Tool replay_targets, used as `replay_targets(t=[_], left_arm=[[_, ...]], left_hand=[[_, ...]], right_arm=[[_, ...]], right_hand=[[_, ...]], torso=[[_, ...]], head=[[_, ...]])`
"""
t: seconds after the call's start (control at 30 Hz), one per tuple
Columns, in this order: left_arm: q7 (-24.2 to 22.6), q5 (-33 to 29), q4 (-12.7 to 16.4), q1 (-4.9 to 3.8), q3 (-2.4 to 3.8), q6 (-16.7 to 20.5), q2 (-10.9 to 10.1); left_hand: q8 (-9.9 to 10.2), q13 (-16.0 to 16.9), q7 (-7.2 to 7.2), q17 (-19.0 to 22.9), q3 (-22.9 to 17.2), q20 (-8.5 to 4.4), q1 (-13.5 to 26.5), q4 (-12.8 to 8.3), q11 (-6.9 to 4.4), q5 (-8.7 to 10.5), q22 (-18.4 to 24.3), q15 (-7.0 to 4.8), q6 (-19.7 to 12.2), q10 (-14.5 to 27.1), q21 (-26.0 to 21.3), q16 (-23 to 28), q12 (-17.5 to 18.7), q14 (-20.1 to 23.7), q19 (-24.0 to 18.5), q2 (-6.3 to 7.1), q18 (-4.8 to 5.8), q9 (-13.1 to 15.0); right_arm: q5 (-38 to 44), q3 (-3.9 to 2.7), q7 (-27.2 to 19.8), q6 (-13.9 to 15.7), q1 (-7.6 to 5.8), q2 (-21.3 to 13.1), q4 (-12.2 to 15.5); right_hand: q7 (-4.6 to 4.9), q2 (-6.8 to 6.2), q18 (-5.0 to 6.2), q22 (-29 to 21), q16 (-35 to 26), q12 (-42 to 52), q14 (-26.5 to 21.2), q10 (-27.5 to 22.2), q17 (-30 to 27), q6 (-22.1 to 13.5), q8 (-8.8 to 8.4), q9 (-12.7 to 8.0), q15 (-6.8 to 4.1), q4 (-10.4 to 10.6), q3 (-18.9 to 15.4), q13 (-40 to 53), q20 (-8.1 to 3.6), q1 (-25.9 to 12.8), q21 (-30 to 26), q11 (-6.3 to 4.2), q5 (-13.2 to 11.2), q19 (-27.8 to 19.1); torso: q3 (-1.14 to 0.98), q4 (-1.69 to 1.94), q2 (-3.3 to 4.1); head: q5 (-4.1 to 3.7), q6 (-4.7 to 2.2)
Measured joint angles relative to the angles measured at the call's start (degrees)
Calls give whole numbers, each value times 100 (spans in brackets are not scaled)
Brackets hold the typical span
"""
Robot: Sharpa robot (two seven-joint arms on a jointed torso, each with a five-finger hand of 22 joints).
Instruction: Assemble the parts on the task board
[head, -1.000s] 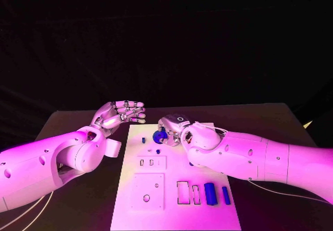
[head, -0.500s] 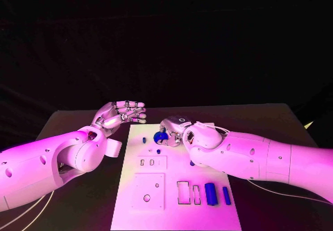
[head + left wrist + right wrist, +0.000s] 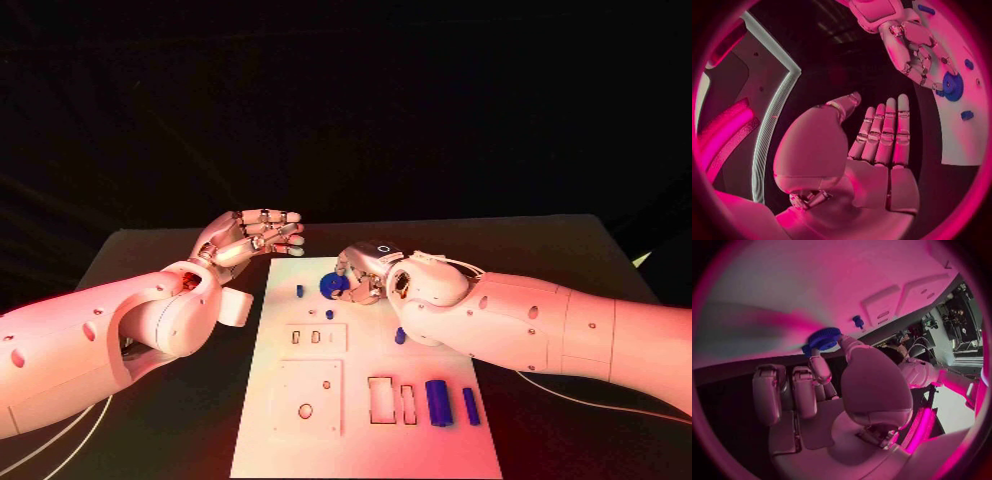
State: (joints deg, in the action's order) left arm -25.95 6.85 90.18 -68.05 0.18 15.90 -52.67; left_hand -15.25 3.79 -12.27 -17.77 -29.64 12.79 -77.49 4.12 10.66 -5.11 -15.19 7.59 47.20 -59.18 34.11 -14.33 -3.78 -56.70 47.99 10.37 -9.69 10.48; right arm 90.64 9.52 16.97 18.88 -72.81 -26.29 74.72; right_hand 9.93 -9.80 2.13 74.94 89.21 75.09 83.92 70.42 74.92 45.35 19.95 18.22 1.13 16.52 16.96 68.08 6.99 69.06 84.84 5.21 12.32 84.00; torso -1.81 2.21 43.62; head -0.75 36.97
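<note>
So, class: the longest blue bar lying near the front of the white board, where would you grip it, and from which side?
Grip the blue bar across its middle, on its two long sides, coming straight down from above. It lies flat with a thinner bar close beside it, so fingers must slip into narrow gaps on the task board.

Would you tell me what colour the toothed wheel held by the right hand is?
Blue. The gear pinched by the right hand shows best in the right wrist view.

white task board (image 3: 289, 400), blue gear (image 3: 332, 286), blue parts (image 3: 437, 403), black table (image 3: 159, 260)
</note>
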Motion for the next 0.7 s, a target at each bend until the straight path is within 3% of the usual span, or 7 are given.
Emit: replay_targets(t=[0.2, 0.47, 0.7], left_arm=[[1, -2, 1, 0, 0, -3, -13], [2, -5, 0, 0, 0, -5, -37], [2, -6, -4, 1, -1, -5, -65]], left_hand=[[0, 0, 0, 0, 0, 0, 0, 0, 0, 0, 0, 0, 0, 0, 0, 0, 0, 0, 0, 0, -1, 0], [0, 0, 0, 0, 0, 0, 0, 0, 0, 0, 0, 0, 0, 0, 0, 0, 0, 0, 0, 0, 0, -1], [0, 0, 0, 1, 0, 0, 0, 0, 0, 0, 1, 0, 0, 0, 0, 0, 0, 0, 0, 0, 0, -1]], right_arm=[[-29, 6, -17, 43, 2, -235, 199], [-78, -5, -35, 284, -80, -866, 832], [-673, -45, -163, 531, -287, -1656, 1318]], right_hand=[[2, 27, 0, 0, 0, 23, 0, 31, 0, 41, 0, 9, 0, -20, 60, 37, 0, -21, 0, -1, 104, 0], [-24, 42, 1, -1, 24, 69, 0, 63, -1, 69, 0, 3, 0, -63, 142, 90, 0, 64, 46, -20, 144, 0], [-10, -240, 1, -2, 23, 90, 0, 144, -1, 134, -29, -31, -1, -247, 324, 142, 0, 501, 46, -21, 28, 0]], torso=[[-2, 0, 0], [-3, -22, -12], [-10, -51, -27]], head=[[9, 8], [27, -1], [26, -27]])
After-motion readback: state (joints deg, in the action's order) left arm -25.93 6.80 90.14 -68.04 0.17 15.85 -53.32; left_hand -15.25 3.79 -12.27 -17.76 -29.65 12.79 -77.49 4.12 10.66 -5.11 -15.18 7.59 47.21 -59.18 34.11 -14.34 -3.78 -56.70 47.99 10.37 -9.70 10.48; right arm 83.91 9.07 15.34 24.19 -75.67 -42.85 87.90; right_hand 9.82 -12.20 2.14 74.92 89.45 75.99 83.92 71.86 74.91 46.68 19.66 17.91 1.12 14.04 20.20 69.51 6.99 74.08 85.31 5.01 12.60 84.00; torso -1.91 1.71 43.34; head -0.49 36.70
